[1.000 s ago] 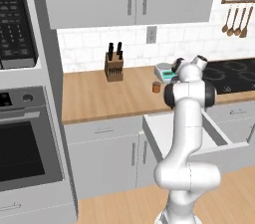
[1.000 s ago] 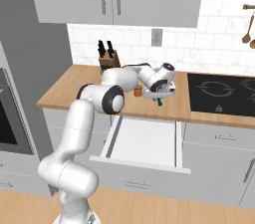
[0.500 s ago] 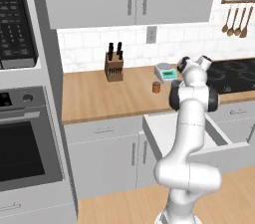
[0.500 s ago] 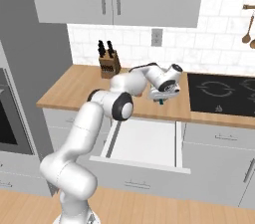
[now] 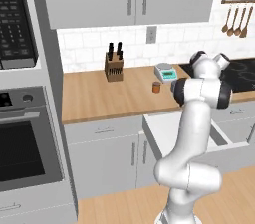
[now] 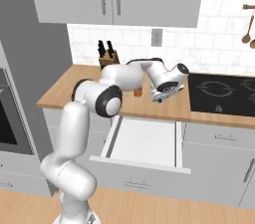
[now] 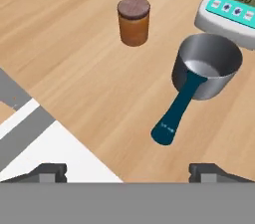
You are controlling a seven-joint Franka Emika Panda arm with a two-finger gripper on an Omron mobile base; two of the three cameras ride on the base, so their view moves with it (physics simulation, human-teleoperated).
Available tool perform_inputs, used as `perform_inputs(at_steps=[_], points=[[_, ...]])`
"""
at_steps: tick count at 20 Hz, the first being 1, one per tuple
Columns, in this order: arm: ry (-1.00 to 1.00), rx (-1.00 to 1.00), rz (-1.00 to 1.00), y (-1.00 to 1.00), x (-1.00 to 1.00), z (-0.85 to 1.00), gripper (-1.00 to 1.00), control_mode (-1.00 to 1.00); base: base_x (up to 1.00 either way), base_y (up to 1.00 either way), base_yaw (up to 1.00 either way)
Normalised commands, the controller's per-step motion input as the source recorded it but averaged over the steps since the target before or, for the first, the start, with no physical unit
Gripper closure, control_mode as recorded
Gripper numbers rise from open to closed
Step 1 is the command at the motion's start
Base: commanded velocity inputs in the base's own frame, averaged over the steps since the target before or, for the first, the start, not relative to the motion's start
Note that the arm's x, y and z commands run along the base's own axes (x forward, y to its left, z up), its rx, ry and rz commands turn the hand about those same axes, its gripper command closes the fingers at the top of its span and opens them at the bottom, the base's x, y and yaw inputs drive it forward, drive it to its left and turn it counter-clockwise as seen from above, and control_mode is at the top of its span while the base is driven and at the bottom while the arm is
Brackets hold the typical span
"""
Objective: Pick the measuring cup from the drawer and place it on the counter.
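A: Hand view first: where does the measuring cup [image 7: 206, 66] sit?
B: Upright on the counter [image 7: 74, 68], its blue handle lying toward the camera. Its far rim is just beside the white scale [image 7: 234, 6]; whether they touch I cannot tell. The brown jar [image 7: 133, 21] stands near it, apart.

A: And the gripper [image 7: 128, 170]?
B: Its two dark fingertips [image 7: 50, 170] are spread wide at the bottom edge with nothing between them. The cup lies clear of both.

A: The drawer?
B: In the right base view the drawer [image 6: 144, 141] is pulled out below the counter edge, its whitish inside showing. The hand [image 6: 167, 87] hangs above the counter, between the jar and the cooktop [image 6: 221, 91].
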Motion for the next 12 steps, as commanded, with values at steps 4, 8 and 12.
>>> perform_inputs(at_steps=[4, 8, 12], points=[[-0.25, -0.13, 0.02, 0.32, -1.00, 0.30, -1.00, -1.00, 0.00, 0.00, 0.00], [-0.24, -0.13, 0.02, 0.47, -1.00, 0.66, -1.00, -1.00, 0.00, 0.00, 0.00], [-0.20, -0.12, 0.01, 0.47, -0.88, 0.98, -1.00, -1.00, 0.00, 0.00, 0.00]])
